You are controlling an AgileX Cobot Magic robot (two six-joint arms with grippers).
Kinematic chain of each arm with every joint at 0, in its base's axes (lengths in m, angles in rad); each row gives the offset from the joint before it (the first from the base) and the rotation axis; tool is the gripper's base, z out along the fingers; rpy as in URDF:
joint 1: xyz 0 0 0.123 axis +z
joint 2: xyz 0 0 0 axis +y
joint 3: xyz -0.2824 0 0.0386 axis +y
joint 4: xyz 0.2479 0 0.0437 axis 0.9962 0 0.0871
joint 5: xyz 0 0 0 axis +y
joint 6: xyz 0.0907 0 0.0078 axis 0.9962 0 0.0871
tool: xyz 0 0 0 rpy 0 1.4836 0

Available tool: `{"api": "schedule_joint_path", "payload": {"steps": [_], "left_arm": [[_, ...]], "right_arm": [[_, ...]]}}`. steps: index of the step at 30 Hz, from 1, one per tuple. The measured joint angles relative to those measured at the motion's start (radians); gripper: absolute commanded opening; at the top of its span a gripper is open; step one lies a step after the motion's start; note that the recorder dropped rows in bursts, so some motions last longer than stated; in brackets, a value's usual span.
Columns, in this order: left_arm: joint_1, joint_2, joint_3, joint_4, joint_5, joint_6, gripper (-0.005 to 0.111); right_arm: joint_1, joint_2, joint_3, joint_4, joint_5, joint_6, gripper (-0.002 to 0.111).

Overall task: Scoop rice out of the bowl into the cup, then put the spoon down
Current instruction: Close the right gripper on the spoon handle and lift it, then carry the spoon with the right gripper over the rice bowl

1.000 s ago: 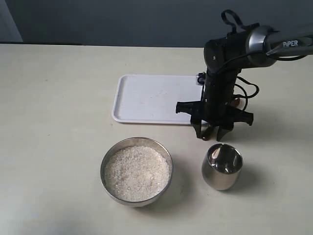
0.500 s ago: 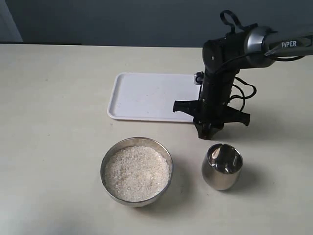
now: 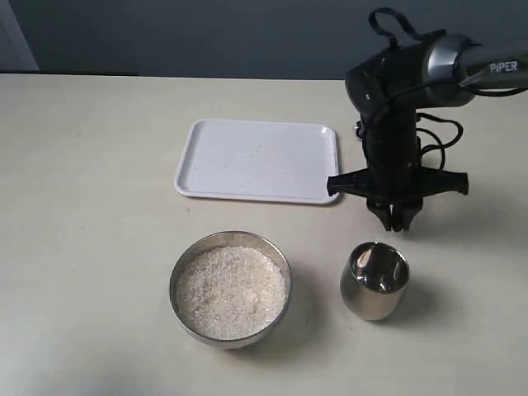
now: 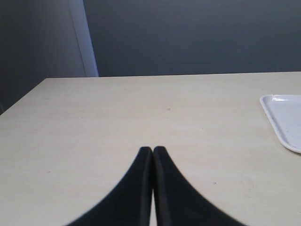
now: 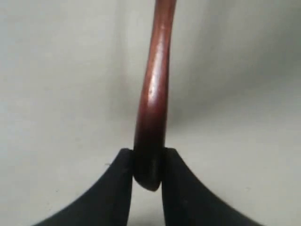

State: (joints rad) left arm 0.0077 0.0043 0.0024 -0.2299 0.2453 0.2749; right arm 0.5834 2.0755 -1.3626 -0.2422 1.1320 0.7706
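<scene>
My right gripper point(image 3: 395, 219) hangs fingers-down just behind the steel cup point(image 3: 374, 281) and right of the tray. In the right wrist view this gripper point(image 5: 148, 154) is shut on the end of the spoon's reddish-brown wooden handle point(image 5: 154, 89), which runs away from the fingers; its oval bowl is out of frame. The arm hides the spoon in the exterior view. The steel bowl point(image 3: 176, 275) sits left of the cup, filled with white rice point(image 3: 231, 290). My left gripper point(image 4: 153, 149) is shut on nothing over bare table, and is outside the exterior view.
A white rectangular tray point(image 3: 257, 159) lies behind the bowl, and its corner point(image 4: 282, 117) shows in the left wrist view. The beige table point(image 3: 91, 206) stretches left of the bowl and tray. The right arm's cables point(image 3: 437, 136) loop behind the gripper.
My right gripper went from open to shut at the tray's near right corner, then moved right to behind the cup. The tray slid a little to the left.
</scene>
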Motion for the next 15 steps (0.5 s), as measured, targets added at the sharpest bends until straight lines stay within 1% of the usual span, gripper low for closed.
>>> {"api": "schedule_joint_path", "payload": {"steps": [5, 8, 12, 15], "left_arm": [[0.000, 0.000, 0.000, 0.000, 0.000, 0.000, 0.001], [0.000, 0.000, 0.000, 0.000, 0.000, 0.000, 0.001], [0.000, 0.000, 0.000, 0.000, 0.000, 0.000, 0.001], [0.000, 0.000, 0.000, 0.000, 0.000, 0.000, 0.001]], "right_arm": [[0.000, -0.081, 0.000, -0.083, 0.006, 0.004, 0.001], [0.000, -0.133, 0.000, -0.096, 0.010, -0.055, 0.001], [0.020, -0.239, 0.000, -0.112, 0.071, -0.294, 0.001], [0.096, -0.315, 0.000, -0.116, 0.080, -0.481, 0.001]]}}
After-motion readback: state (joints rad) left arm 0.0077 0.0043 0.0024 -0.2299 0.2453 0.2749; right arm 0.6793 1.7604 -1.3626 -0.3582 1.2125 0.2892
